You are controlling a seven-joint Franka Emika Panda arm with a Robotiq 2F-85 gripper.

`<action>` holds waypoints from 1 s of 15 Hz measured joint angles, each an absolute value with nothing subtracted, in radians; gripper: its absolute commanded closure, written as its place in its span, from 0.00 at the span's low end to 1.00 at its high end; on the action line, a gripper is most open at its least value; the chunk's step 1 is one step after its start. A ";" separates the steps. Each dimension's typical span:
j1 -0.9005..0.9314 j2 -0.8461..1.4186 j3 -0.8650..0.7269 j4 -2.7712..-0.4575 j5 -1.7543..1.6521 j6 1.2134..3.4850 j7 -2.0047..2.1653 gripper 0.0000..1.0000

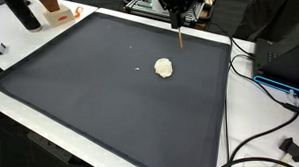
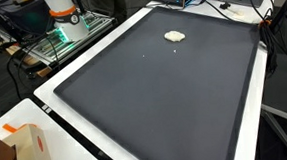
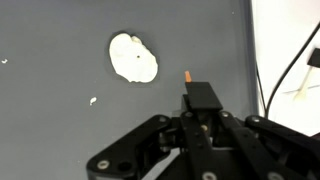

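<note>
A white lump (image 1: 164, 67) (image 2: 175, 35) (image 3: 133, 58) lies on a large dark mat (image 1: 90, 86) (image 2: 165, 99) (image 3: 50, 120). My gripper (image 1: 177, 20) (image 3: 203, 108) hangs over the mat's far edge, just beyond the lump and apart from it. It is shut on a thin stick with an orange tip (image 1: 179, 38) (image 3: 187, 74), which points down at the mat. In the wrist view only the stick's tip shows past the closed fingers, to the right of the lump. A tiny white crumb (image 3: 92, 100) lies nearby.
Black cables (image 1: 258, 85) and a black box (image 1: 289, 54) sit beside one mat edge. A cardboard box (image 2: 22, 147) stands at a table corner. A white and orange device (image 2: 64, 15) and green-lit electronics (image 2: 53, 40) stand off the table.
</note>
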State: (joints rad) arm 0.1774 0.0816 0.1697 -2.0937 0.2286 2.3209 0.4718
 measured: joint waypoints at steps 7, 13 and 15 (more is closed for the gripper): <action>0.196 0.044 0.175 -2.096 0.089 2.248 0.510 0.97; 0.202 0.013 0.185 -2.094 0.028 2.194 0.515 0.87; 0.202 0.013 0.185 -2.094 0.027 2.193 0.515 0.87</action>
